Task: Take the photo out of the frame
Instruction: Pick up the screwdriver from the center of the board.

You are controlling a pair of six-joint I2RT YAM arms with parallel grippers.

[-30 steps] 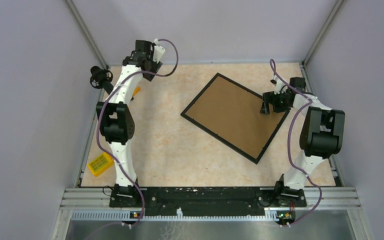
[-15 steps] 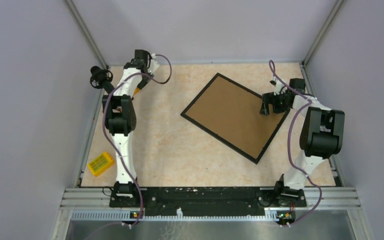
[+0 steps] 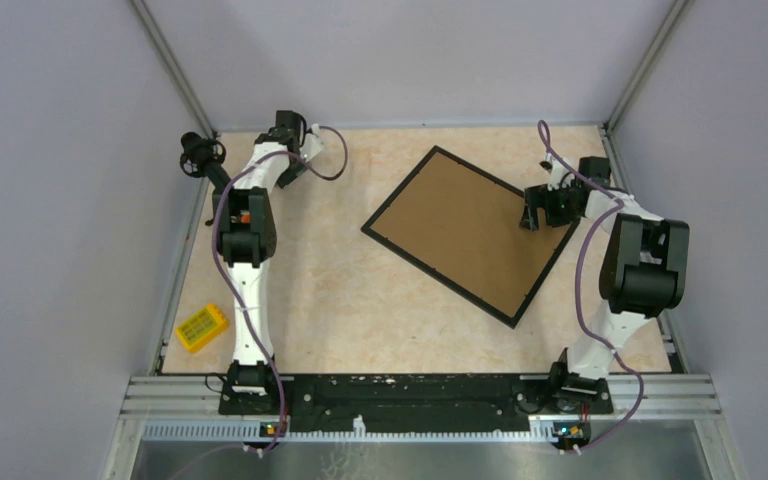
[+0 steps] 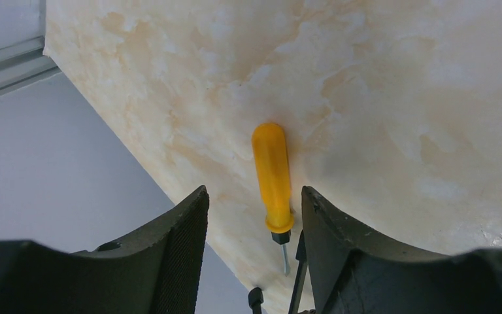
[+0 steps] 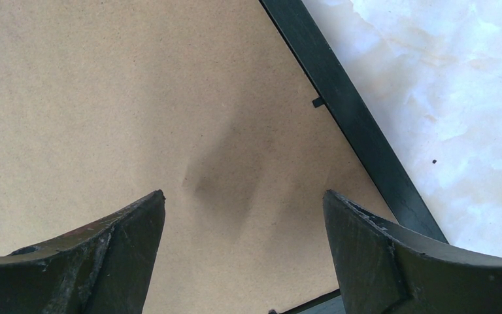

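While the frame [image 3: 460, 235] lies back-up, the yellow box [image 3: 202, 327] seems illegibly printed.

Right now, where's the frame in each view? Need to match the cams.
Top external: the frame lies back-up, right of centre, turned diamond-wise, with the right gripper over its right end.
Left wrist: not in it; only an orange screwdriver on the tabletop ahead of the open left gripper.
Right wrist: its brown back fills most of the picture; its black border runs diagonally at right.
Shared landmark: the marbled beige tabletop, in all three.

screwdriver [image 4: 272, 178] near side wall [image 4: 52, 170], frame [image 3: 460, 228] mid-table
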